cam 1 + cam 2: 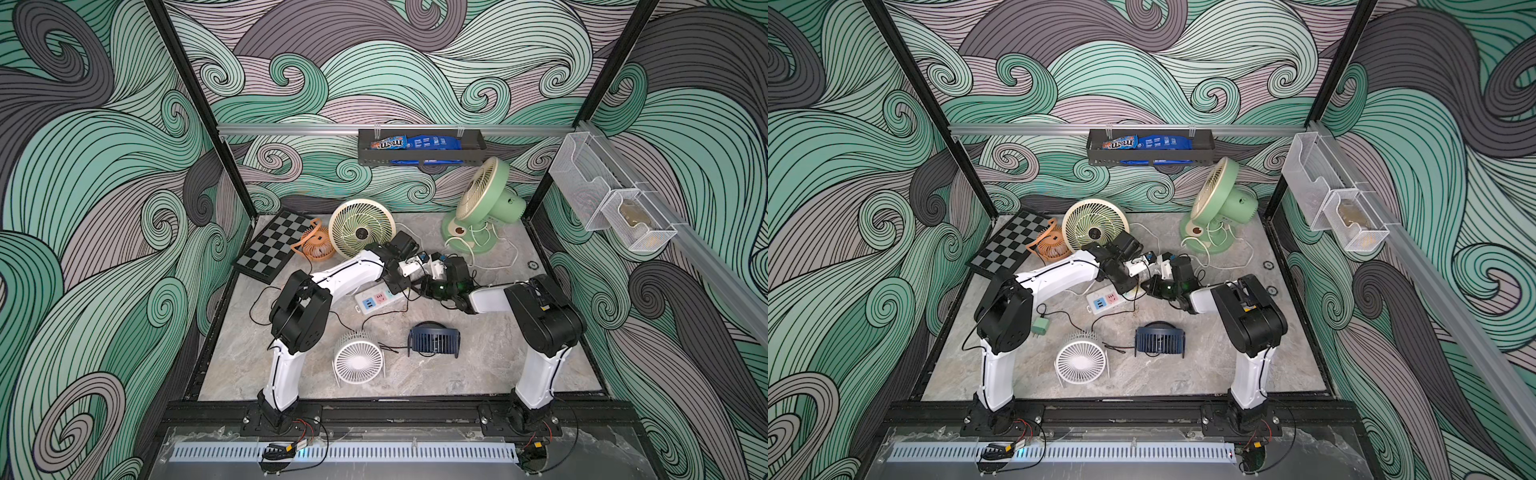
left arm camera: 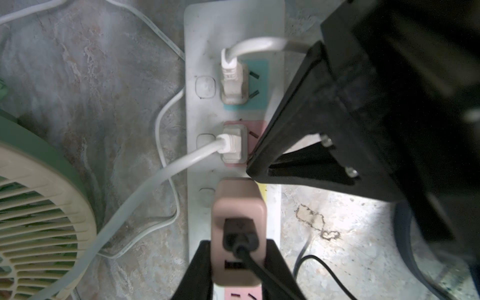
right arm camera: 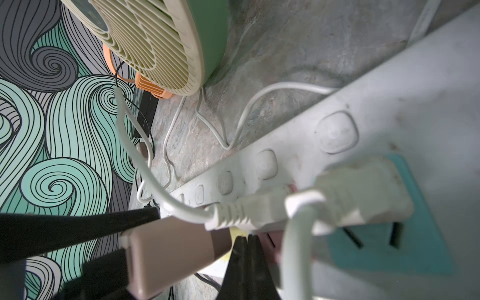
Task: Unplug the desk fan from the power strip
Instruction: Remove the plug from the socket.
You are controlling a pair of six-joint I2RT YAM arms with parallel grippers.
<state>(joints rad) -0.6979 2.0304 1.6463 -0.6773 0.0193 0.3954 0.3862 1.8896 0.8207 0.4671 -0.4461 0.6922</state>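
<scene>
On the power strip [image 2: 202, 52], left gripper [image 2: 237, 257] clamps pink adapter [image 2: 239, 205]; closed right gripper [image 2: 257, 168] touches its edge

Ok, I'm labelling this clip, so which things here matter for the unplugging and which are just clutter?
Part of the job: power strip; beige adapter at its yellow socket; left gripper clamped on that adapter; right gripper, shut, tips on the strip.
Lying about: chessboard; snack basket; mesh bins.

A grey-and-black chessboard [image 1: 270, 249] lies flat on the marbled tabletop [image 1: 478, 365]. Well to its right, a black metal basket [image 1: 469, 154] hangs on the back wall. It holds an M&M's candy packet [image 1: 388, 144] and a blue packet [image 1: 434, 142]. Farther right hang two white mesh bins [image 1: 579, 178].
</scene>
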